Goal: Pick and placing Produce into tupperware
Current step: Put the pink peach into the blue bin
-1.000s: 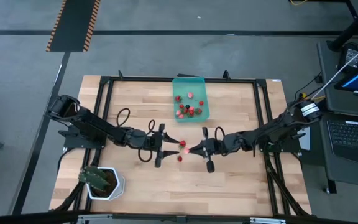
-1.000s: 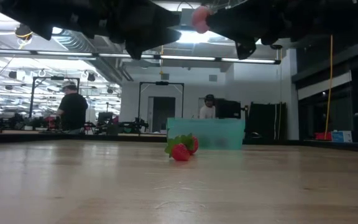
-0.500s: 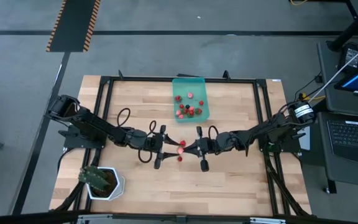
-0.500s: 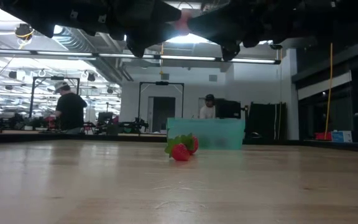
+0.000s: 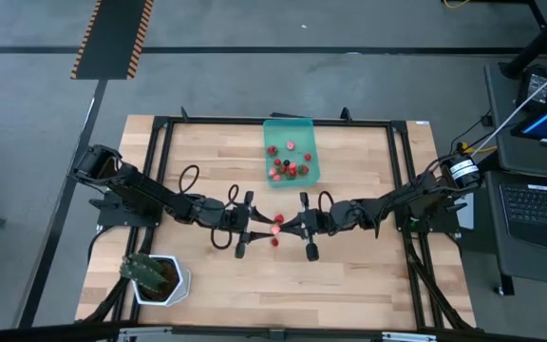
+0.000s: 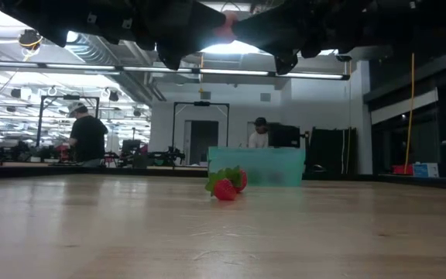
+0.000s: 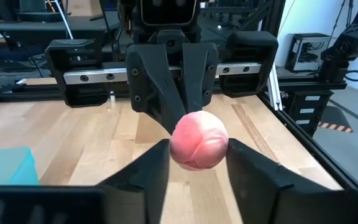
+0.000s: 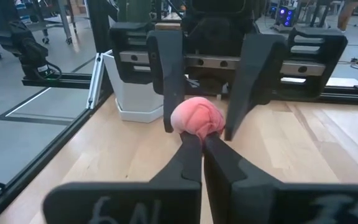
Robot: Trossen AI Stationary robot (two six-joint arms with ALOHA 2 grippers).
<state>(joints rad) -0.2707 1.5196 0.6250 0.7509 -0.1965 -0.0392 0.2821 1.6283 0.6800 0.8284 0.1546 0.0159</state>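
A pink round fruit (image 7: 197, 140) of the produce hangs in the air between my two grippers, which face each other level over the table's middle. My right gripper (image 8: 196, 138) is shut on it. My left gripper (image 7: 197, 155) is closing on its two sides. Two red strawberries (image 6: 224, 188) with green tops lie on the table below them. The teal tupperware (image 5: 272, 133) stands at the far middle with several fruits inside. My left gripper is closing its two fingers on the fruit's two opposite sides (image 7: 174, 144), coming level from the table's left. The fruit hangs clear of the table. My right gripper comes level from the table's right, and its shut fingertips (image 8: 190, 142) meet the fruit's side that faces them; the fruit hides what part they hold.
A white pot with a green plant (image 5: 158, 277) stands at the near left corner. A black frame (image 5: 160, 171) runs along the table's edges. Bare wood lies near and to the right. People stand in the room beyond (image 6: 89, 139).
My right gripper has gone toward the table's left with the pink fruit, still shut, and has brought it between the left gripper's fingers. The fruit stays lifted clear. The strawberries on the table have kept still.
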